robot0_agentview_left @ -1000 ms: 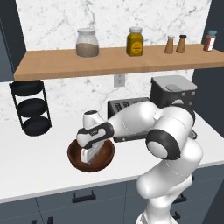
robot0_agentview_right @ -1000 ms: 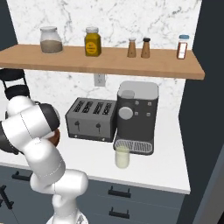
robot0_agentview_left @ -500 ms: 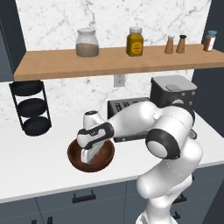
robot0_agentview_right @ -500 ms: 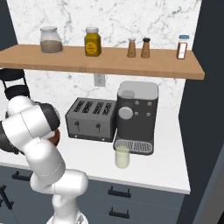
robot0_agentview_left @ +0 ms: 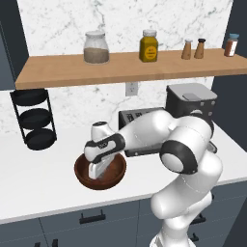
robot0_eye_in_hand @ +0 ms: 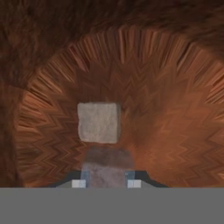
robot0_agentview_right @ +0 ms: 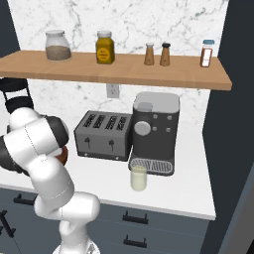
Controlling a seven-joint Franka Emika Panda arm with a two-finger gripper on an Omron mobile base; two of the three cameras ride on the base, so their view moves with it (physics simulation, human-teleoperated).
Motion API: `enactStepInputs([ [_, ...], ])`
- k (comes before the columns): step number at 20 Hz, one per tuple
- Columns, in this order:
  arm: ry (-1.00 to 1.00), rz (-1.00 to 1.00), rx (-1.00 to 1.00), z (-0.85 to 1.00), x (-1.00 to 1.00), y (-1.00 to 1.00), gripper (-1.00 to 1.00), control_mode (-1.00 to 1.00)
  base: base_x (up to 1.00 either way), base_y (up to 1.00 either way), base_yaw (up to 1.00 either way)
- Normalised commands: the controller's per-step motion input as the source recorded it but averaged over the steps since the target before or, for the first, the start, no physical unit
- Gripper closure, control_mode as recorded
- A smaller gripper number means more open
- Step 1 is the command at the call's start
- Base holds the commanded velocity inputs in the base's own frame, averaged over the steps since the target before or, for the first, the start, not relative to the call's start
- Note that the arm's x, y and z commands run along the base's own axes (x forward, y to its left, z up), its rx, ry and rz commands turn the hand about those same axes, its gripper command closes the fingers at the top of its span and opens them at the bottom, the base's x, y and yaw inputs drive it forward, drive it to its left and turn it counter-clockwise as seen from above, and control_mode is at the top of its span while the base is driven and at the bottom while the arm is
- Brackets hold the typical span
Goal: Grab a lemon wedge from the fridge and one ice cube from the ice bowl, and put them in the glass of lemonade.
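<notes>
The ice bowl (robot0_agentview_left: 82,174), dark reddish-brown wood, sits on the white counter near its front edge. My gripper (robot0_agentview_left: 99,172) reaches down into it. In the hand view my gripper (robot0_eye_in_hand: 106,183) has its fingertips (robot0_eye_in_hand: 79,183) drawn in against a shaded pale ice cube (robot0_eye_in_hand: 107,167) between them. A second ice cube (robot0_eye_in_hand: 99,122) lies just beyond on the floor of the ice bowl (robot0_eye_in_hand: 175,109). The glass of lemonade (robot0_agentview_right: 139,177) stands in front of the coffee machine, well to the right of the bowl. The lemon wedge and the fridge are out of view.
A grey toaster (robot0_agentview_right: 102,135) and a dark coffee machine (robot0_agentview_right: 155,131) stand behind the bowl and to its right. A black three-tier stand (robot0_agentview_left: 34,120) is at the back left. A wooden shelf (robot0_agentview_left: 125,70) with jars and shakers hangs above the counter.
The fingers have closed in inside the bowl. The arm has stayed over the bowl with hardly any movement.
</notes>
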Motion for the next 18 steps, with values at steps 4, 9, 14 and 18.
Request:
enactStepInputs([
  [4, 0.05, 0.0, 0.0, 0.0, -0.01, 0.0, 1.0, -1.0, 0.0, 0.0, 0.0],
  [9, 0.0, 0.0, 0.0, 0.01, -0.08, -0.01, 1.0, -1.0, 0.0, 0.0, 0.0],
  [14, -0.03, 0.0, 0.0, 0.43, -0.6, -0.16, 1.0, -1.0, 0.0, 0.0, 0.0],
  [18, -0.01, 0.0, 0.0, 0.86, -0.42, -0.14, 1.0, -1.0, 0.0, 0.0, 0.0],
])
